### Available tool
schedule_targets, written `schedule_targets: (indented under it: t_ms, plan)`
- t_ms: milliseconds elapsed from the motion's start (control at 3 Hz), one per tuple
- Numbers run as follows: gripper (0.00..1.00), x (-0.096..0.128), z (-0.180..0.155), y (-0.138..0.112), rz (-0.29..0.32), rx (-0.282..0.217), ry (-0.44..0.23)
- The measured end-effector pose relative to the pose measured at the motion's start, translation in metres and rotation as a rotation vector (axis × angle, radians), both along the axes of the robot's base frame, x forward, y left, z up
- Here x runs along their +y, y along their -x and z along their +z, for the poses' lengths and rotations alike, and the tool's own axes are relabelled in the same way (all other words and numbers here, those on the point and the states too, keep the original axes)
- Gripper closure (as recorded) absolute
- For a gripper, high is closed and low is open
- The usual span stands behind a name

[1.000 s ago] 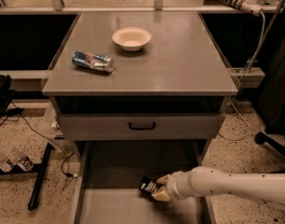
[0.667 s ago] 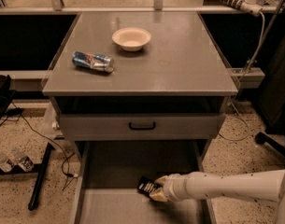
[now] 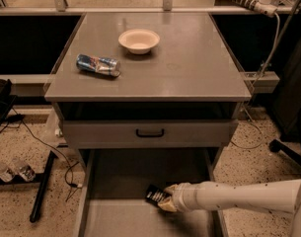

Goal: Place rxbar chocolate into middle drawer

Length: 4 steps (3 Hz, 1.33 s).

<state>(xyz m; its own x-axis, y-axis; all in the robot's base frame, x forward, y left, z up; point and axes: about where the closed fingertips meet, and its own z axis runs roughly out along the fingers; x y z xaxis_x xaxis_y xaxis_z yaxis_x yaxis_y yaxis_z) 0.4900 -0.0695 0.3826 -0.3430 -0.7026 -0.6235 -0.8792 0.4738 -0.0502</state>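
Note:
The middle drawer point(image 3: 115, 216) is pulled out at the bottom of the camera view, grey with a flat floor and low side walls. The rxbar chocolate point(image 3: 155, 195), a small black-wrapped bar, is low over the drawer floor near its middle. My gripper point(image 3: 166, 198) comes in from the right on a white arm and is opening at the bar's right end. I cannot tell whether the bar touches the floor.
A grey cabinet top point(image 3: 189, 68) carries a white bowl point(image 3: 138, 40) and a blue-and-silver can point(image 3: 97, 64) lying on its side. Below it is a shut drawer front with a black handle point(image 3: 150, 132). Cables and a black stand point(image 3: 41, 186) lie on the floor at left.
My arm and gripper have shifted a little to the left over the drawer floor, carrying the bar with them. Nothing else moved.

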Motion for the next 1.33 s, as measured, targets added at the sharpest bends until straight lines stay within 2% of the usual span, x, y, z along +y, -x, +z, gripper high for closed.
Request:
schedule_targets:
  t_ms: [667, 1000, 1333]
  plan:
    - [0.11, 0.0, 0.0, 0.0, 0.0, 0.0, 0.0]
    - [0.0, 0.0001, 0.0, 0.0, 0.0, 0.0, 0.0]
    - [0.0, 0.0001, 0.0, 0.0, 0.0, 0.0, 0.0]
